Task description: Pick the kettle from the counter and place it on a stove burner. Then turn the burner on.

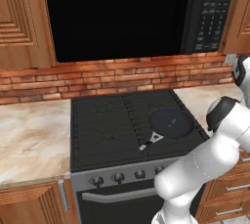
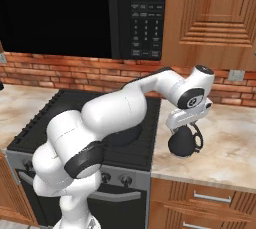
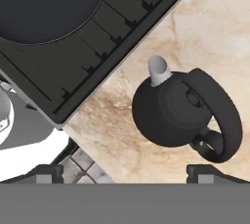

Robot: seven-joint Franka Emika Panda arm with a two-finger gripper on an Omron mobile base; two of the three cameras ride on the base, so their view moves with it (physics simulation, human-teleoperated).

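Fingertips: two small dark tips of the gripper (image 3: 125, 171) poke up at the bottom of the hand view, spread wide, nothing pinched between them.
Kettle: the kettle (image 3: 171, 111) sits just ahead of the tips, slightly right of the middle, on the counter (image 3: 210, 27), near the stove edge but not touching.
Shape: dark grey, rounded, short pale spout aimed toward the stove, thick arched handle on the far side.
Counter: beige marble look with tan veins.
Stove burner: matte black grate bars, partly covered by a pan.
Pan: flat round black pan (image 1: 171, 122) sits on the right grate, straight handle toward the knobs (image 1: 118, 177).
Backdrop: red brick wall (image 1: 97, 78), black microwave (image 1: 127, 12) above.
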